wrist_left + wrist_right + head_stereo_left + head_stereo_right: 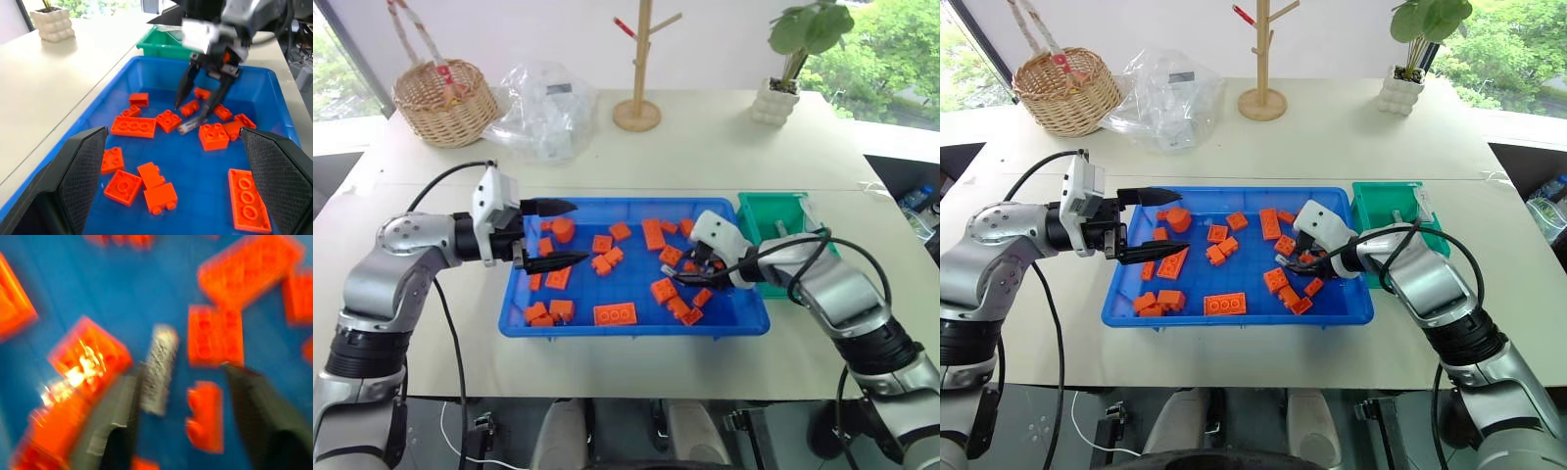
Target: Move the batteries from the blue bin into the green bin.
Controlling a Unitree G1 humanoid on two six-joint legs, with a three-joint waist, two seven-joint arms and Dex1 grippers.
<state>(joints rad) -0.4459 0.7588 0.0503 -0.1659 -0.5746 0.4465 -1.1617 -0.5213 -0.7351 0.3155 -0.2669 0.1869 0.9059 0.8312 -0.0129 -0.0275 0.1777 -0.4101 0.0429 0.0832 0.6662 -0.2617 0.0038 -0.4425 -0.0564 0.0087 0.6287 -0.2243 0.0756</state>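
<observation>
Your battery (pixel 159 368) lies on the floor of the blue bin (pixel 636 328) among orange bricks (pixel 615 314). Your right end effector (pixel 195 100) straddles it, fingers apart; the left end effector (pixel 563 235) hovers spread.

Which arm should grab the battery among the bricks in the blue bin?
Right. The right gripper hangs open over the small silver-grey cylindrical battery in the shallow blue plastic bin, near the small green plastic bin. The left gripper hovers open over the blue bin's left end.
</observation>
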